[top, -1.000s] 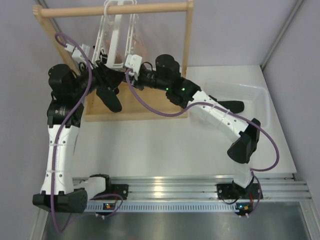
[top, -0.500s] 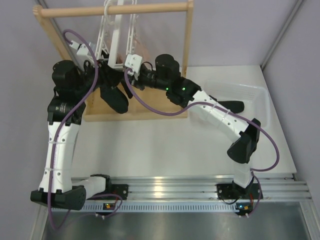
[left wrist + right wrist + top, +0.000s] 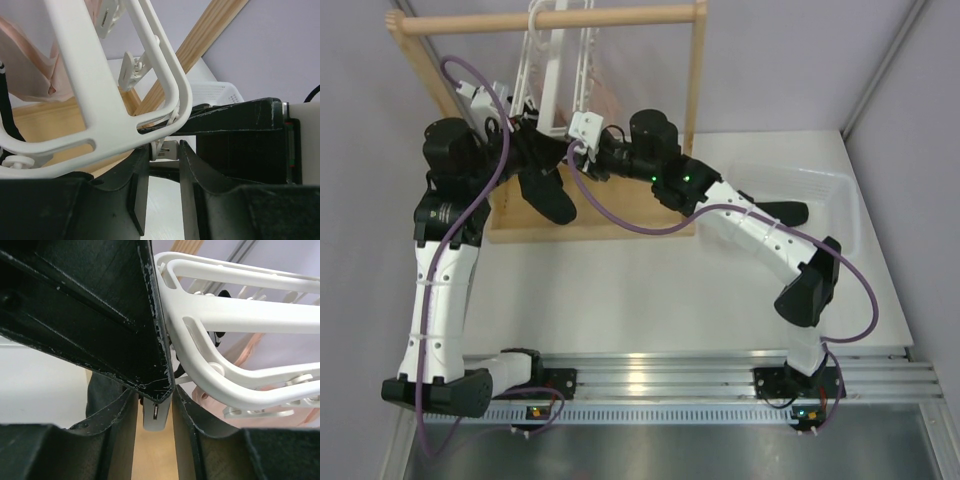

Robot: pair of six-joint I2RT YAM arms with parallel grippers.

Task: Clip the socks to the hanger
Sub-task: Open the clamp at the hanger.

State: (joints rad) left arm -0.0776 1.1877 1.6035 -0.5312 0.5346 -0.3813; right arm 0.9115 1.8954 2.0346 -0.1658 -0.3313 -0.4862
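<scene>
Sock: limp, light black cloth — dangles under hanger, far-left corner of surface; best taken by top edge.
Right gripper: jaws pinching clip.
Left gripper: jaws nearly together — hold unclear.

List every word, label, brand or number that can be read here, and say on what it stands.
None. No legible writing shows on the hanger, the wooden rack, the basket, the left arm or the right arm; its green lights carry no text.
</scene>
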